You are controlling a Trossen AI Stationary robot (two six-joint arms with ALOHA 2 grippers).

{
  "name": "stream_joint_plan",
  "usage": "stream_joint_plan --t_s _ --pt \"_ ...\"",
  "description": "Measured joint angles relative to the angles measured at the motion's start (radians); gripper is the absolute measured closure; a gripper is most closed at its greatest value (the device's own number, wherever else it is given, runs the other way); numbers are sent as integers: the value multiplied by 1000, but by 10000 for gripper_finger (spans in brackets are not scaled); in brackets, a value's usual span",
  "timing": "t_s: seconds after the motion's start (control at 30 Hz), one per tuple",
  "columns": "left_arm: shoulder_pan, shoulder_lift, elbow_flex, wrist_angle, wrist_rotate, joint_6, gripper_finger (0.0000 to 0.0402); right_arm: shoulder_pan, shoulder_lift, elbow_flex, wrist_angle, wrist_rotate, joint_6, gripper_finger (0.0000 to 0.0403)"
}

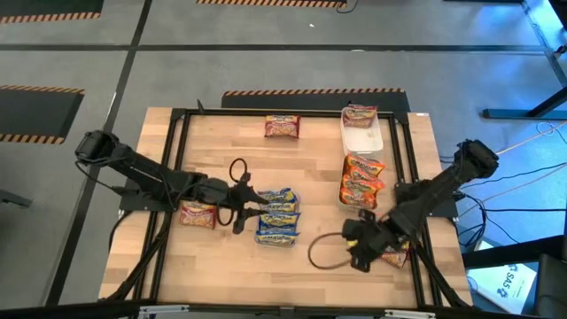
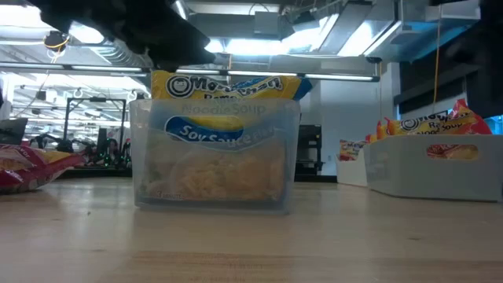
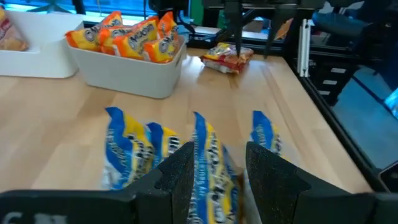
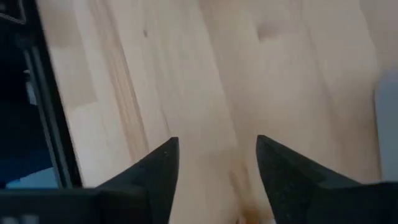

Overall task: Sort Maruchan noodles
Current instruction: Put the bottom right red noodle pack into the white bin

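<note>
Nearest us, by the surface's near right corner, our right jaws (image 1: 361, 241) stand apart over bare wood, holding nothing; a dark red packet (image 1: 392, 255) lies just beside them, toward the right edge. Mid-surface, our left jaws (image 3: 216, 180) hang open above the blue packets in the clear container (image 2: 214, 153). Farther right, the orange packets (image 1: 361, 177) fill a white bin (image 3: 134, 78).

Grey floor (image 1: 266, 62) with striped hazard tape (image 1: 310, 91); bright ceiling lights (image 2: 86, 35).
</note>
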Motion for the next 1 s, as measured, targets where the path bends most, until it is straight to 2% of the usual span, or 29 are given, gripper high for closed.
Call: stream_joint_plan --t_s 0.27,0.47,0.57,0.77,0.93,1.0 --pt "-130 0 0 0 -132 -59 264 226 -2 -19 -172 43 428 270" --pt "-204 0 0 0 -223 -81 264 336 -2 -125 -153 -112 677 291" --pt "-229 0 0 0 -264 -87 264 368 -2 -149 -135 -127 708 292" --pt "-248 13 2 6 -306 -97 264 375 -2 -198 -62 -67 670 292" --pt "-243 47 2 54 -315 -102 264 336 -1 -258 104 -30 606 293" --pt "-243 71 2 121 -313 -100 264 307 0 -262 154 6 548 293"
